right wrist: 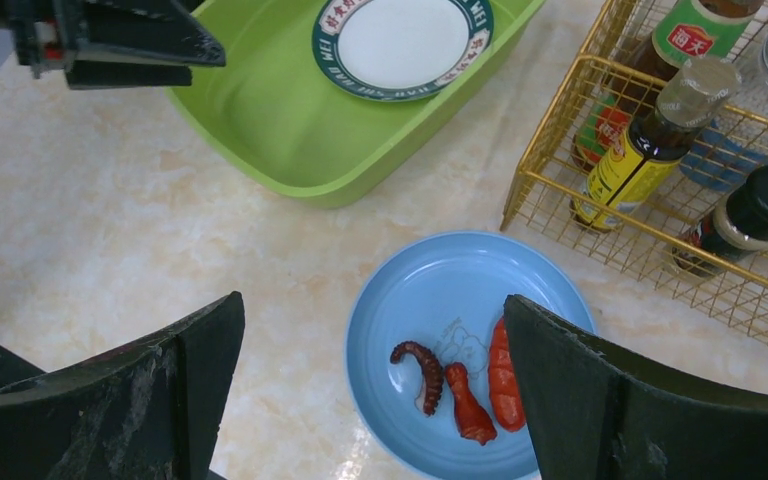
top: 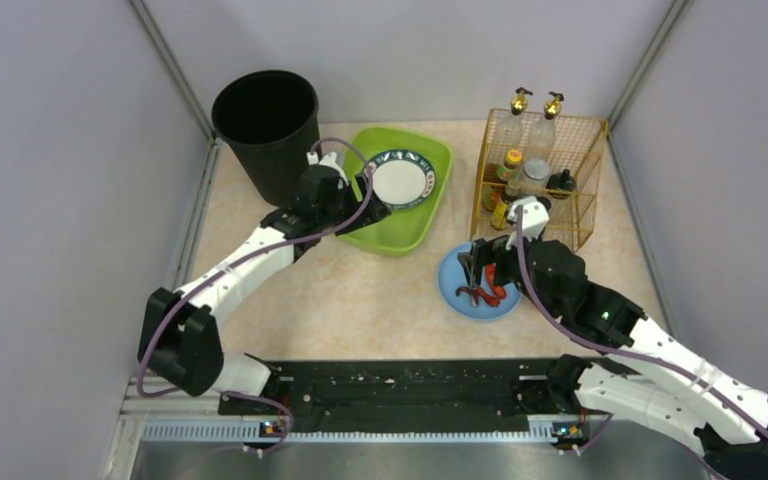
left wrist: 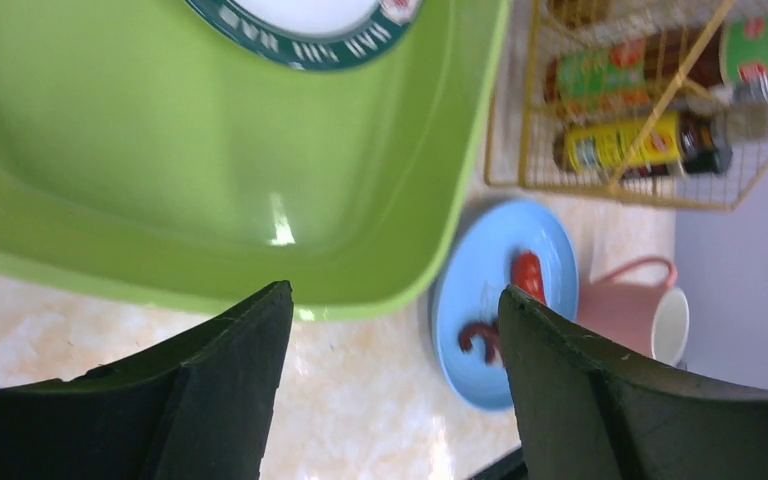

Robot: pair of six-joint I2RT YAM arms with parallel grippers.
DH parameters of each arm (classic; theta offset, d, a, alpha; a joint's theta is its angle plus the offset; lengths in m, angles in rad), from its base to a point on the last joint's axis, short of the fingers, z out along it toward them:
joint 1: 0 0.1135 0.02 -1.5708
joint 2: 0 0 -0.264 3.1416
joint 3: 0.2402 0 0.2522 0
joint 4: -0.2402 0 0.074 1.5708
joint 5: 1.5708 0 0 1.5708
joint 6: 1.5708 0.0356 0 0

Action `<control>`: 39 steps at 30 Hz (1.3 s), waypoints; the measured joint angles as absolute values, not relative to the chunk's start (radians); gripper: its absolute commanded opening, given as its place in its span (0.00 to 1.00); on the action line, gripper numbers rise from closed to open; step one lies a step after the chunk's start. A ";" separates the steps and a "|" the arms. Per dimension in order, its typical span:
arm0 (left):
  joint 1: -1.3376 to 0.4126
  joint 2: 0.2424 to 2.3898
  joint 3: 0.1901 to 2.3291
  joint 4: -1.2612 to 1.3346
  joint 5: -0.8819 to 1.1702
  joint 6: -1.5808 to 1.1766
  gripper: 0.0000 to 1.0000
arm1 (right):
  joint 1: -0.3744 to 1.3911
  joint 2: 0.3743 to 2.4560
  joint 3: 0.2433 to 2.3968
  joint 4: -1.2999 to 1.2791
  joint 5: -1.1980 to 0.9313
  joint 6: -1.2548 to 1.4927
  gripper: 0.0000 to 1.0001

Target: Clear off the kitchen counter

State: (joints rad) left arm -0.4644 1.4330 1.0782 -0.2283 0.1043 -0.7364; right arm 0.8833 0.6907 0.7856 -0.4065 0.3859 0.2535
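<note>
the kitchen counter [top: 360,300], pale marbled stone, lies between plain grey walls, with a black rail strip [top: 400,395] along its near edge. on it stand a black bin [top: 266,115], a green tray [top: 400,235] holding a white plate [top: 398,180], a blue plate [top: 452,282] and a gold wire rack [top: 585,185]. the left gripper [left wrist: 392,295], by the tray's corner, and the right gripper [right wrist: 372,300], over the blue plate, both have jaws apart and empty. from above, the right arm partly hides that plate's food; a pink mug [left wrist: 630,300] is partly cut off by a finger.
</note>
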 measured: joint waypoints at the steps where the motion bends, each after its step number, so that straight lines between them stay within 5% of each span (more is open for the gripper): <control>1: -0.477 1.410 1.063 -0.235 0.113 -0.733 0.80 | 0.883 0.696 0.783 -0.406 0.392 0.255 0.99; 7: -0.569 1.250 0.977 -0.257 0.129 -0.727 0.80 | 0.883 0.717 0.768 -0.401 0.405 0.267 0.99; 12: -0.641 1.153 0.910 -0.257 0.141 -0.727 0.99 | 0.883 0.717 0.760 -0.390 0.418 0.276 0.99; 31: -0.861 1.052 0.661 -0.178 0.176 -0.830 0.99 | 0.883 0.756 0.749 -0.338 0.476 0.283 0.99; 39: -0.941 1.200 0.648 -0.041 0.159 -0.901 0.97 | 0.883 0.740 0.739 -0.341 0.501 0.290 0.99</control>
